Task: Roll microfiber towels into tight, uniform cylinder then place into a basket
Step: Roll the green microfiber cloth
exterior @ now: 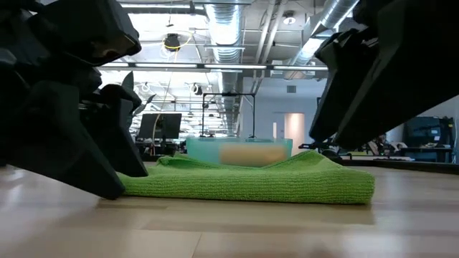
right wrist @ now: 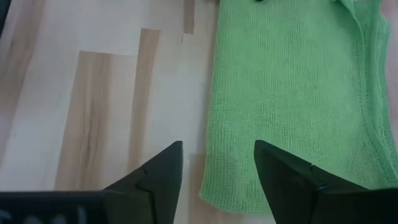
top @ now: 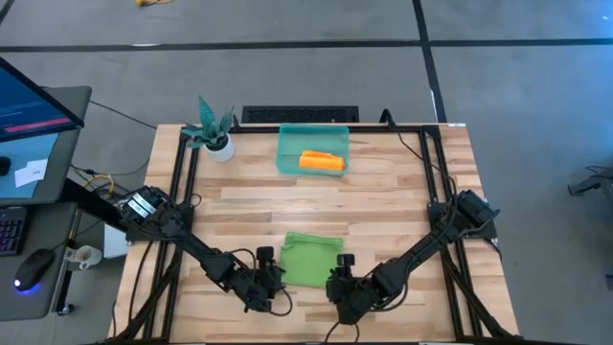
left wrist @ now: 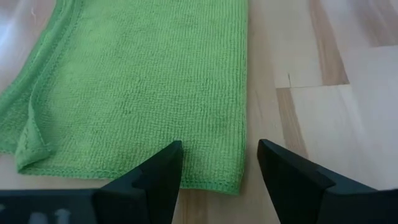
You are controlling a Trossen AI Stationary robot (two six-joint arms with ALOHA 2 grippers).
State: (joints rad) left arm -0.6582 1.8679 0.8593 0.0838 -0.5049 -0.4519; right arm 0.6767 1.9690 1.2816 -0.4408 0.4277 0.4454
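A lime green towel (top: 311, 259) lies folded flat on the wood near the table's near edge, in a low stack of layers (exterior: 251, 183). My left gripper (top: 276, 273) is open at its near left corner (left wrist: 233, 180), one finger over cloth and one over wood. My right gripper (top: 337, 273) is open at the near right corner (right wrist: 208, 186), and the low view shows it raised above the towel. At the far middle stands the teal basket (top: 284, 144), and an orange-yellow towel (top: 322, 161) lies rolled inside it. My left gripper stands low beside the green towel's left edge (exterior: 129, 188), slanting down from the near left. I cannot tell whether either fingertip touches the cloth or the table.
A small white pot with a teal plant (top: 215, 134) stands at the far left, and a dark keyboard (top: 299, 114) lies past the far edge. Black frame rails (top: 182, 192) run along both table sides. Bare wood (top: 316, 203) lies between the towel and the basket.
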